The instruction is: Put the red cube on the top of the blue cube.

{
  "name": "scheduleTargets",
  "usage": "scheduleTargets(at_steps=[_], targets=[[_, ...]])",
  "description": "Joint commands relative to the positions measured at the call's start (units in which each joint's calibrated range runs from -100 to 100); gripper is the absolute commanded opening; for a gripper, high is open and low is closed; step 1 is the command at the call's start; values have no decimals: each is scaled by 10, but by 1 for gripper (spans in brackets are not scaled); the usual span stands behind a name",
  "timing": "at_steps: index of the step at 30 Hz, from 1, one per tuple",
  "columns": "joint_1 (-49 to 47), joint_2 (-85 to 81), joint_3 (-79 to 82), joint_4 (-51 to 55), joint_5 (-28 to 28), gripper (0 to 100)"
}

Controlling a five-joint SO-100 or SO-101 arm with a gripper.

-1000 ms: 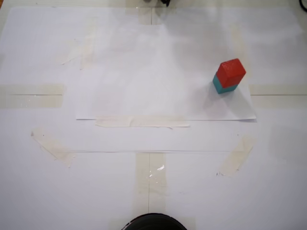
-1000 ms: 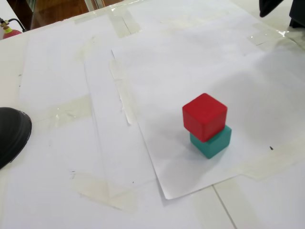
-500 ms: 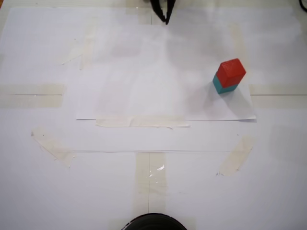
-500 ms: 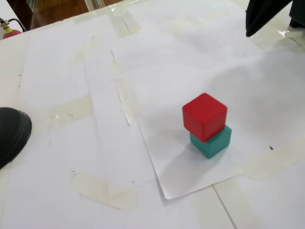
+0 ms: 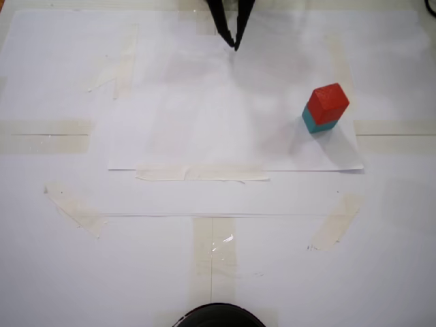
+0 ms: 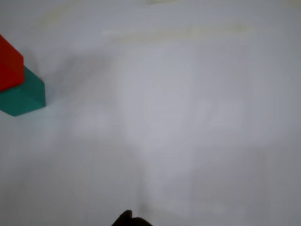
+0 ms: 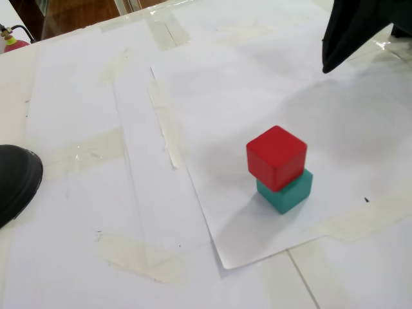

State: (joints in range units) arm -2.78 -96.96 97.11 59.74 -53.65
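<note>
The red cube [image 5: 328,101] rests on top of the blue cube [image 5: 313,124], turned a little against it, at the right of the taped paper. Both fixed views show the stack, with the red cube [image 7: 275,156] overhanging the blue cube [image 7: 291,193] slightly. In the wrist view the red cube [image 6: 8,63] and blue cube [image 6: 26,96] sit at the left edge. My gripper [image 5: 235,45] hangs at the top edge, well left of the stack, its black fingers meeting in a point with nothing between them. It enters another fixed view at the upper right, gripper [image 7: 325,67].
White paper sheets [image 5: 204,136] are taped down with beige tape strips [image 5: 201,174]. A black rounded object [image 5: 218,317] sits at the near edge, also seen as the black object [image 7: 16,180] on the left. A small red item [image 7: 13,42] lies beyond the table corner.
The gripper has come further into view from the top edge, toward the table's middle. The two stacked cubes have not moved.
</note>
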Motion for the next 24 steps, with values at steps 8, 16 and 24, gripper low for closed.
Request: scheduleTargets(at_steps=[8, 16, 24], targets=[[-2, -5, 28, -51, 3, 0], [-2, -5, 28, -53, 3, 0], [-5, -5, 28, -56, 3, 0]])
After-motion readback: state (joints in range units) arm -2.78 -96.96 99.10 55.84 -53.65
